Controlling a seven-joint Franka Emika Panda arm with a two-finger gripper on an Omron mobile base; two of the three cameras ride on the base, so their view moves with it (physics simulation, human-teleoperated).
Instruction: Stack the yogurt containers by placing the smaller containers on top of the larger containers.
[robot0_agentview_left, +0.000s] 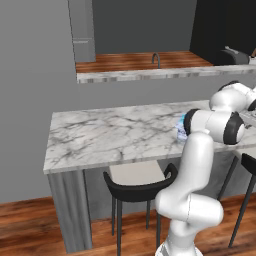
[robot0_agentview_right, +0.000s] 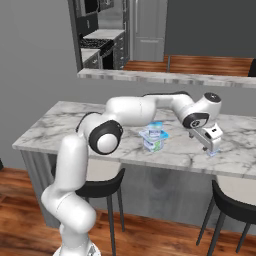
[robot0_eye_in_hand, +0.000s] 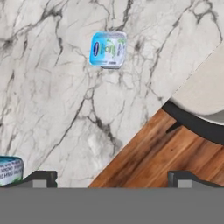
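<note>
On the marble counter (robot0_agentview_right: 70, 125) two yogurt containers (robot0_agentview_right: 154, 137) sit together: a narrower light-blue tub (robot0_agentview_right: 156, 128) rests on or just behind a wider whitish one (robot0_agentview_right: 152, 144); I cannot tell which. The left base view shows them (robot0_agentview_left: 180, 128) half hidden behind my arm. My gripper (robot0_agentview_right: 212, 146) points down near the counter's front edge, to their right, with a small pale-blue tub (robot0_agentview_right: 213, 153) beyond its tips. In the hand view my gripper (robot0_eye_in_hand: 112, 178) is open with nothing between its fingers. One blue-lidded tub (robot0_eye_in_hand: 108, 49) lies well ahead, and another (robot0_eye_in_hand: 9, 170) sits beside the left fingertip (robot0_eye_in_hand: 41, 178).
Black stools with pale seats stand under the counter's front edge (robot0_agentview_left: 140, 182) (robot0_agentview_right: 235, 197) (robot0_eye_in_hand: 201, 105). A second, higher counter with a faucet (robot0_agentview_left: 156, 60) runs behind. Open marble stretches to the left of the tubs.
</note>
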